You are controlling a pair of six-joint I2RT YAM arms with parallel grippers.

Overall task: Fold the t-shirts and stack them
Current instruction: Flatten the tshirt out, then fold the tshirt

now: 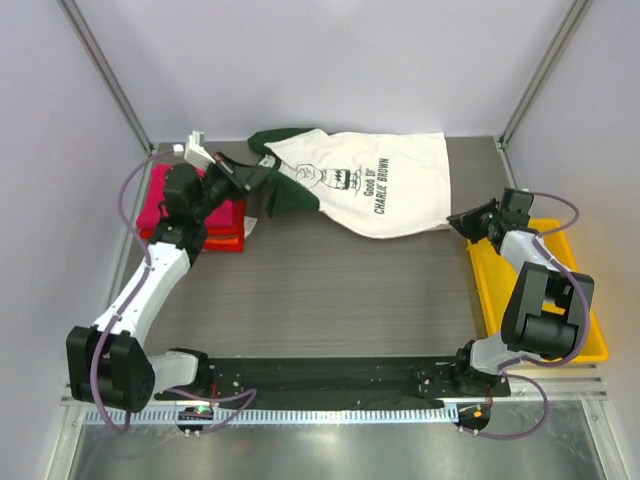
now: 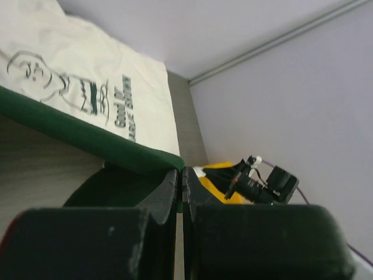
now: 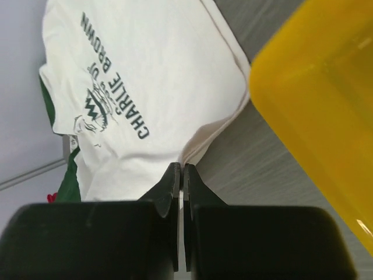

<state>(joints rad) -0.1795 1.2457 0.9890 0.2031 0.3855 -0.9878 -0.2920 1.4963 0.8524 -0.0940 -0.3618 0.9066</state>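
Both grippers clenched on the cream-white t-shirt [image 1: 390, 185] at the back of the table [image 1: 340, 290].

We saw the shirt lying spread along the far edge, print up, its dark green part toward the left. The left gripper [image 1: 264, 165] had its fingers [image 2: 166, 192] pressed together on that green edge, which stood raised off the wood in the left wrist view. The right gripper [image 1: 455, 220] was pinched shut at the shirt's hem corner, and a pale strip showed in the slit between its fingers [image 3: 169, 186]. Under the left arm sat a folded magenta-pink shirt [image 1: 165, 195] on top of a red shirt [image 1: 225, 240], at the table's left side. The yellow tray [image 1: 488, 290] lay at the right side, just beside the hem corner.
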